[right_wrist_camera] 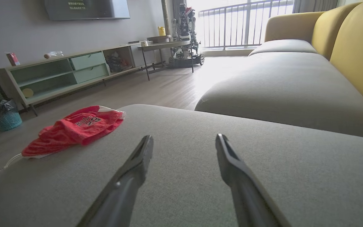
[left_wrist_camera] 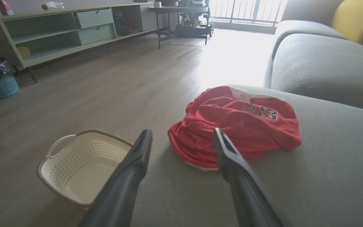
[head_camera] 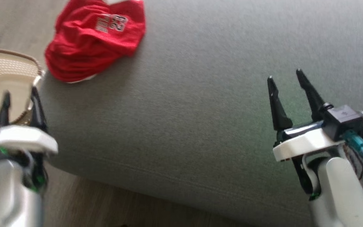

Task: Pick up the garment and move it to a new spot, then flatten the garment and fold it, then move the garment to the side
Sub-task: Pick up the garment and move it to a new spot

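Garment (head_camera: 95,37) crumpled, upper left on sofa (head_camera: 200,110) | left gripper (head_camera: 20,93) wide, empty, lower left | right gripper (head_camera: 284,74) wide, empty

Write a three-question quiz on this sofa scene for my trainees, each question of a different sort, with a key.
1. True or false: the red garment lies crumpled on the grey sofa cushion, near its edge.
2. Where does the cream basket stand? A: on the floor beside the cushion. B: on the cushion. C: on top of the garment.
3. Fill the gap: the left gripper and the right gripper are both ____ and hold nothing.

Key: 1 true; 2 A; 3 open.
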